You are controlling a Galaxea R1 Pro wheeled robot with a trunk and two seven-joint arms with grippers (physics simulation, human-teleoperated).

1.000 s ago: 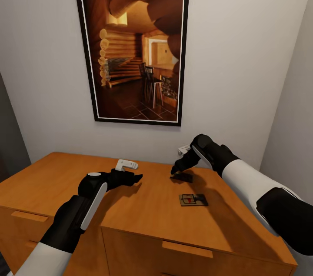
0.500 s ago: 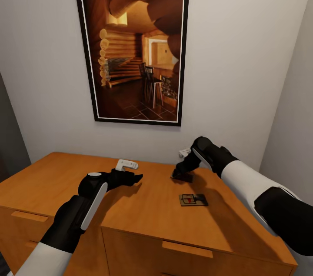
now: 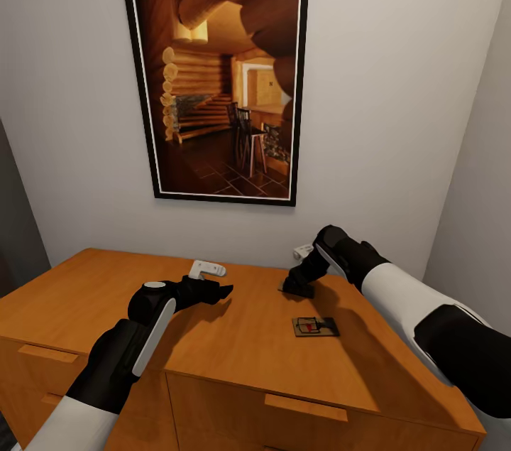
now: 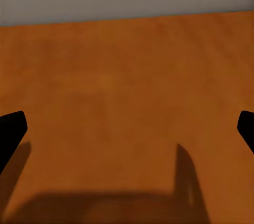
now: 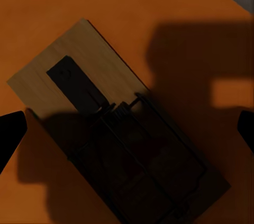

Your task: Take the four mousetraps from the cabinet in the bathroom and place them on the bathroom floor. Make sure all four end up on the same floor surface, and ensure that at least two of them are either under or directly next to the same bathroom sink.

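Right gripper straddling a mousetrap on the cabinet top, fingers spread, nothing pinched yet.

From the head view, I am holding the right gripper [image 3: 297, 288] low over the far mousetrap [image 3: 301, 291] on the cabinet [image 3: 241, 344], because that one lies within easiest reach of this arm; a second mousetrap [image 3: 315, 327] is lying flat nearer the front edge, and I am parking the left gripper [image 3: 216, 290] empty above bare wood, out of the way. In the left wrist view, its fingertips [image 4: 11, 128] are sitting wide apart over plain cabinet top [image 4: 127, 91], gripping nothing. In the right wrist view, the mousetrap [image 5: 106, 134] is lying diagonally between the spread fingertips [image 5: 10, 131], mostly in the gripper's shadow; I judge the jaws need lowering around the base before closing.
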